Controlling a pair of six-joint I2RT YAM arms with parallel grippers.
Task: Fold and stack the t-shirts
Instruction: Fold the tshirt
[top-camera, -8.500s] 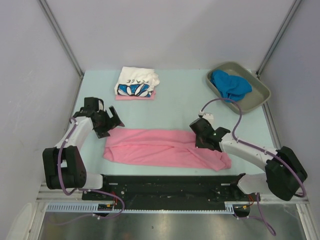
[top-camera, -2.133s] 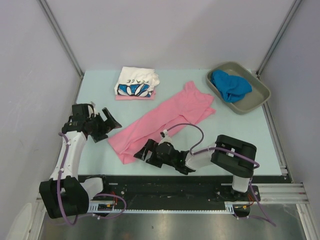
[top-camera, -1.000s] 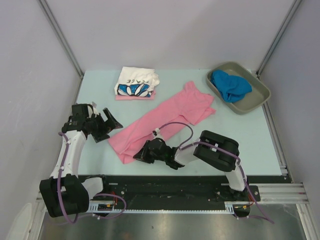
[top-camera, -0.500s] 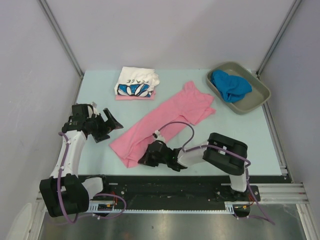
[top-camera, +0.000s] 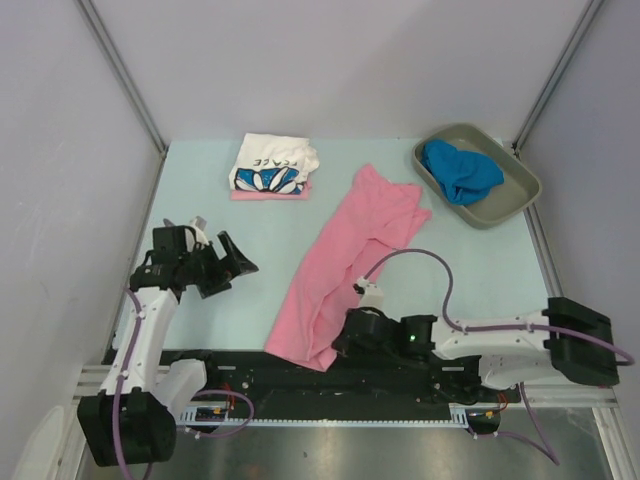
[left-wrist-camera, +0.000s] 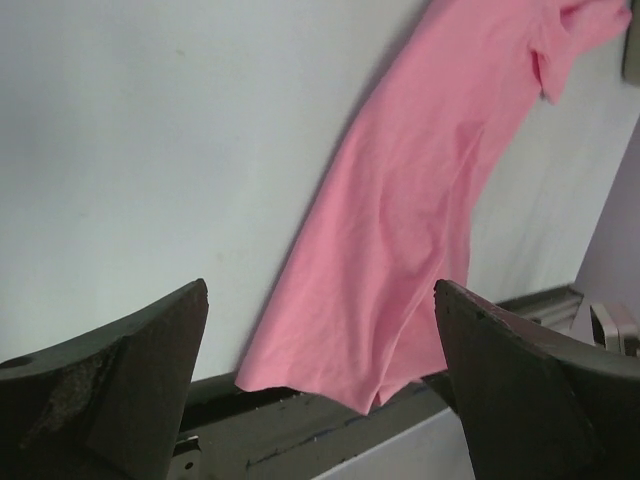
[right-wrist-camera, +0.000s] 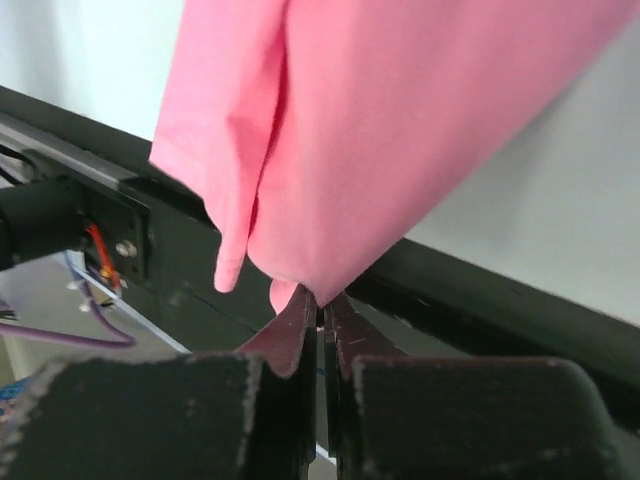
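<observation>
A long pink t-shirt (top-camera: 345, 265) lies stretched from the table's far middle to its near edge, its lower end hanging over the black rail. My right gripper (top-camera: 345, 340) is shut on that lower end; the right wrist view shows the pink cloth (right-wrist-camera: 380, 130) pinched between the closed fingertips (right-wrist-camera: 300, 325). My left gripper (top-camera: 232, 268) is open and empty, left of the shirt, facing it (left-wrist-camera: 400, 230). A folded white printed t-shirt (top-camera: 273, 163) rests on a folded pink one (top-camera: 268, 193) at the far left. A blue t-shirt (top-camera: 458, 170) lies crumpled in the tray.
The grey-olive tray (top-camera: 512, 195) stands at the far right corner. The black rail (top-camera: 300, 375) runs along the near edge. Cage posts and grey walls close in the sides.
My right gripper has pulled the pink shirt's lower end rightward and toward the near edge, so the shirt now lies nearly lengthwise. My left gripper has moved slightly right.
</observation>
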